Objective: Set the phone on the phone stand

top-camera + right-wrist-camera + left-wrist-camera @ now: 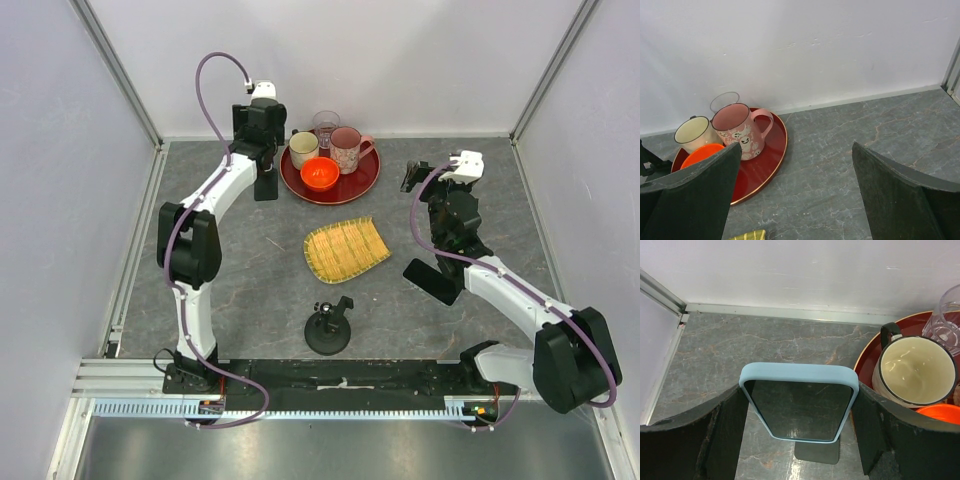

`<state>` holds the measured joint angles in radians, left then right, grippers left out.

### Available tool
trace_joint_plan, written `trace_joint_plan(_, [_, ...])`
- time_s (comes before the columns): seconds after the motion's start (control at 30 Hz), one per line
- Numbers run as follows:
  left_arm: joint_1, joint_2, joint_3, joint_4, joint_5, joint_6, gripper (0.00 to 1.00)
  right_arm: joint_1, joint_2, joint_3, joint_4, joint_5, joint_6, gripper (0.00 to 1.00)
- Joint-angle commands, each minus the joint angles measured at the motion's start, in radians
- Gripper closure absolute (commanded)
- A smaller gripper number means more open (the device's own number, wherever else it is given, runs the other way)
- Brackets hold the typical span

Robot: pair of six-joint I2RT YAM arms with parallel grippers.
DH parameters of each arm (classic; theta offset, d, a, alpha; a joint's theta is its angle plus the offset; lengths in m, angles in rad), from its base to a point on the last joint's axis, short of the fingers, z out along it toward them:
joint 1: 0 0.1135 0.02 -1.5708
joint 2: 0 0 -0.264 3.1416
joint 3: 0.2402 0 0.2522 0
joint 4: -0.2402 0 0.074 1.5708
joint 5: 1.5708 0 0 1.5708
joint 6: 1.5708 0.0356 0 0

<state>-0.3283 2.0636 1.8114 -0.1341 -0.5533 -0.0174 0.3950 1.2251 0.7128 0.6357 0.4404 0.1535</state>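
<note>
The phone (799, 400) has a dark screen and a light blue case. My left gripper (800, 436) is shut on its two sides and holds it upright above the table, a flat black object below it. In the top view the left gripper (257, 131) is at the back left with the phone (266, 187) hanging under it, beside the red tray. The black phone stand (328, 328) sits near the front middle, far from the phone. My right gripper (415, 177) is open and empty at the back right; its wrist view (797, 195) shows bare table and part of the red tray with the pink mug between the fingers.
A red round tray (366, 184) at the back holds a cream mug (303, 148), a glass (325, 125), a pink mug (346, 148) and an orange bowl (320, 176). A yellow woven mat (346, 248) lies mid-table. The enclosure walls stand close behind the left gripper.
</note>
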Motion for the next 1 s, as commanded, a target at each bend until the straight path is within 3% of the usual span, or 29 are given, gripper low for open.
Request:
trace_joint_plan(0.0, [0.021, -0.01, 0.049, 0.062, 0.026, -0.079, 0.98, -0.005, 0.001, 0.013, 0.047, -0.019, 0.014, 0.02])
trace_joint_plan(0.53, [0.044, 0.023, 0.051, 0.03, 0.087, -0.179, 0.98, -0.005, 0.007, 0.01, 0.055, -0.023, 0.02, 0.02])
trace_joint_plan(0.97, [0.046, 0.044, 0.054, 0.042, 0.075, -0.125, 0.98, -0.008, 0.011, 0.004, 0.067, -0.026, 0.027, 0.02])
